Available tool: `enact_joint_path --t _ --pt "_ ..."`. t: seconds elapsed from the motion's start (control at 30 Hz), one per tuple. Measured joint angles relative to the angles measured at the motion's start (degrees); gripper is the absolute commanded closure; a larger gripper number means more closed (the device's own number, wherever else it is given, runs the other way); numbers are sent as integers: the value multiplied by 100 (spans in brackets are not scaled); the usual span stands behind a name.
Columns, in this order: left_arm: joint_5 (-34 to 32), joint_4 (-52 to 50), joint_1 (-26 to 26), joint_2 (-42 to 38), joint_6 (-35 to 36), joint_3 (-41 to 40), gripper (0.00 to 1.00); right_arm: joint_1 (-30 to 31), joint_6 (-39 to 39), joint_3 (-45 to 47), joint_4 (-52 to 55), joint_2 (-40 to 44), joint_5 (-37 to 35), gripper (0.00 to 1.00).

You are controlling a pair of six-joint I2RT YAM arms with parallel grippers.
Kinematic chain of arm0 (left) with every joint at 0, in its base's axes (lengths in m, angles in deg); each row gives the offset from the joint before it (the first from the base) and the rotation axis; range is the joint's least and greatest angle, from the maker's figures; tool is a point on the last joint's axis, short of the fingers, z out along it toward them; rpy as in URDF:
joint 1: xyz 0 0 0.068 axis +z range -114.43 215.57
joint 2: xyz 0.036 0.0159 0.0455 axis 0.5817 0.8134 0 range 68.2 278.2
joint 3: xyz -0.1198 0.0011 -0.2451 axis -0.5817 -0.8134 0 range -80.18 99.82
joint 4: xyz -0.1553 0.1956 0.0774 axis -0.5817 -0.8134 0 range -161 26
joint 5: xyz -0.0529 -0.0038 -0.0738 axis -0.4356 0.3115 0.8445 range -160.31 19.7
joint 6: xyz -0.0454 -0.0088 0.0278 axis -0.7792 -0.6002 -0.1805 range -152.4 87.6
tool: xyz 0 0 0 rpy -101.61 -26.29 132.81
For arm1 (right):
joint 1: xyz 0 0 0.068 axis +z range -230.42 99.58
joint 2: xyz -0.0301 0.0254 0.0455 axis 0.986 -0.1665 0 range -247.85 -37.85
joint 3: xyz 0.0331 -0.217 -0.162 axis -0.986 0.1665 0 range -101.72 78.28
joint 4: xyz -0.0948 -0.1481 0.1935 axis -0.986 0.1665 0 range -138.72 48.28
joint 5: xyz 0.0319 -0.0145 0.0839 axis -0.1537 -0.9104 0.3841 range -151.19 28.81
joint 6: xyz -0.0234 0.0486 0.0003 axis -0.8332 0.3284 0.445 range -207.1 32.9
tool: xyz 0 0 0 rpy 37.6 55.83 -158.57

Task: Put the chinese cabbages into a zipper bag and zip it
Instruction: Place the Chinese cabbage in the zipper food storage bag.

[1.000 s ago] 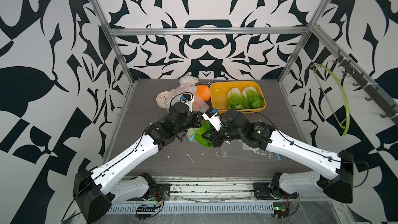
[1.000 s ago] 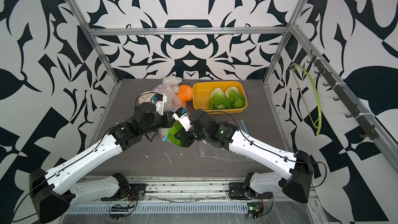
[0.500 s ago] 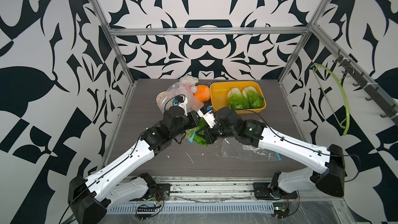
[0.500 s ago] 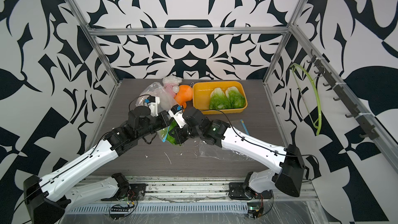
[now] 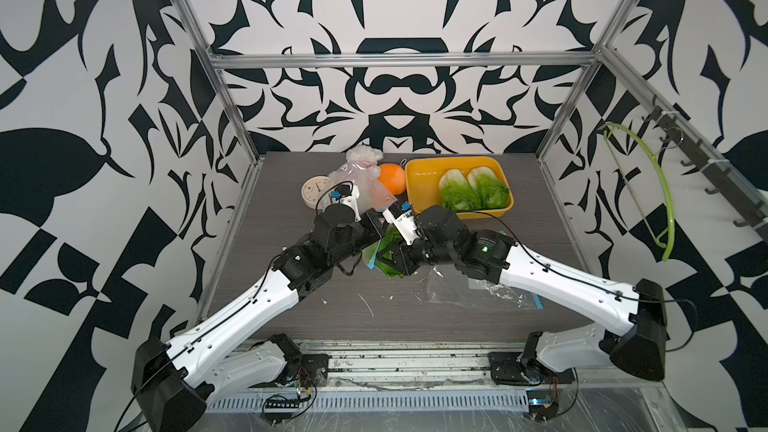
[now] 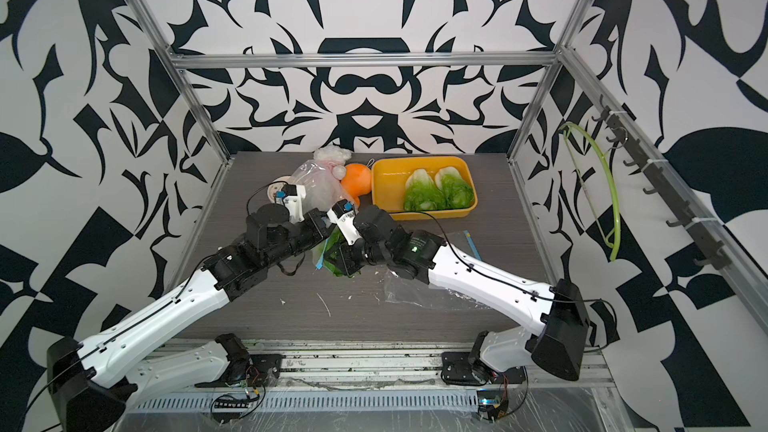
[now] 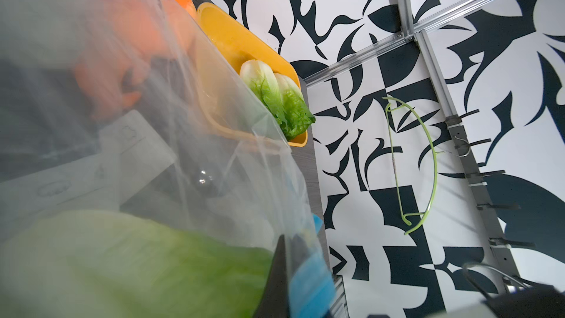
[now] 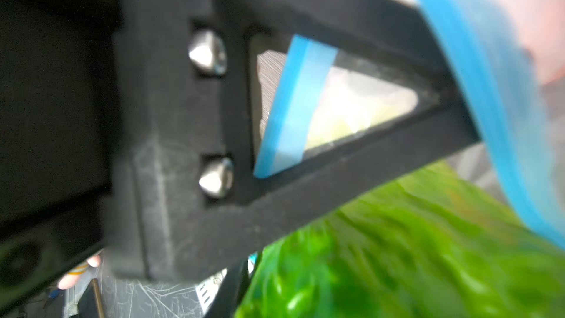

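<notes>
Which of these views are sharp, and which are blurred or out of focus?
Both top views are sharp and evenly lit. In the left wrist view the near bag and cabbage are blurred, while the tray behind is sharp. The right wrist view is blurred nearly everywhere.

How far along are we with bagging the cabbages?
Done: nothing is fully bagged yet. In hand: the left tool pinches the zipper bag by its blue-strip rim, and one chinese cabbage sits at its mouth by the right tool, leaves seemingly past the strip. Left: two chinese cabbages lie in the yellow tray, then zipping.
</notes>
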Motion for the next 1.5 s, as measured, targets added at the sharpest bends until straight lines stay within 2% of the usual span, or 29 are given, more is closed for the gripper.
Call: enact_joint_path --t 0.1,0.3,0.73,0.97,1.17,1.5 --pt "-15 57 0 -7 -85 -66 100 0 28 0 11 0 -4 72" --pt "-50 149 0 -11 -240 -118 100 0 85 0 17 0 -2 60" --pt "-181 426 0 -17 -522 -192 100 0 136 -79 98 225 -42 50" --pt "-201 553 0 -17 -649 -267 100 0 177 -155 251 289 -44 41" --pt "-291 651 0 -17 -833 -332 100 0 197 -190 367 463 -107 37" --pt "-391 750 11 -31 -1027 -358 100 0 197 -352 595 586 -273 37"
